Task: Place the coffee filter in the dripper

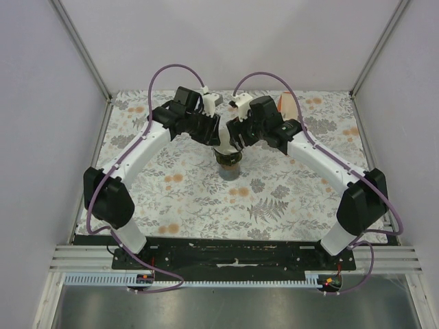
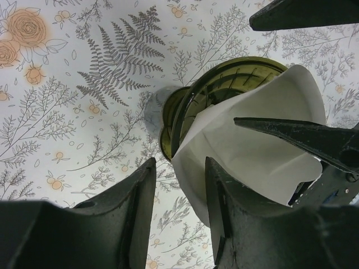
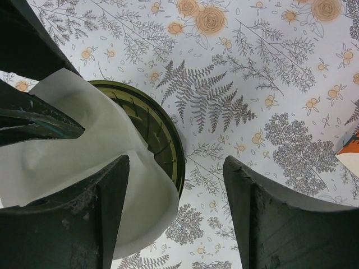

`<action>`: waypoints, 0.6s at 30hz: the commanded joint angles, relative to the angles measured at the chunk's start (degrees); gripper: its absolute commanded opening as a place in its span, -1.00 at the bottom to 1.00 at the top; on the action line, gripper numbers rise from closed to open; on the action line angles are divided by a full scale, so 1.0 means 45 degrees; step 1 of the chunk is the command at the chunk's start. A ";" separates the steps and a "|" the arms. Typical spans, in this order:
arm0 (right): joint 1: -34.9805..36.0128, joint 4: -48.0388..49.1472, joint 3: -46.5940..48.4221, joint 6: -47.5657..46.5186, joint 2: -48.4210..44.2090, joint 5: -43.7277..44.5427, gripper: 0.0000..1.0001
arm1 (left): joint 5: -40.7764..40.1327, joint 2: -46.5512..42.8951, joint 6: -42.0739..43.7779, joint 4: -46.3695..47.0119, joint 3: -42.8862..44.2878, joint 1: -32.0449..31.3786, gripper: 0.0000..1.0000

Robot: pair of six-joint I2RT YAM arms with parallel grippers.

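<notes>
The dark olive-green dripper stands on a clear glass container at mid-table. It also shows in the left wrist view and the right wrist view. The white coffee filter sits tilted in it, and one side hangs over the rim. My left gripper is open just above the filter's edge, and its right finger is against the paper. My right gripper is wide open, with its left finger over the filter and its right finger clear of the dripper. Both grippers meet over the dripper.
A white-and-orange pack stands at the back right, and its corner shows in the right wrist view. A grey object sits behind the left gripper. Enclosure walls bound the cloth on three sides.
</notes>
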 commanded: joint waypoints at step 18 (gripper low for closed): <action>0.0003 -0.0067 0.0656 -0.1128 -0.0844 -0.0693 0.56 | 0.0071 -0.0382 0.0666 0.0192 0.0461 -0.0044 0.04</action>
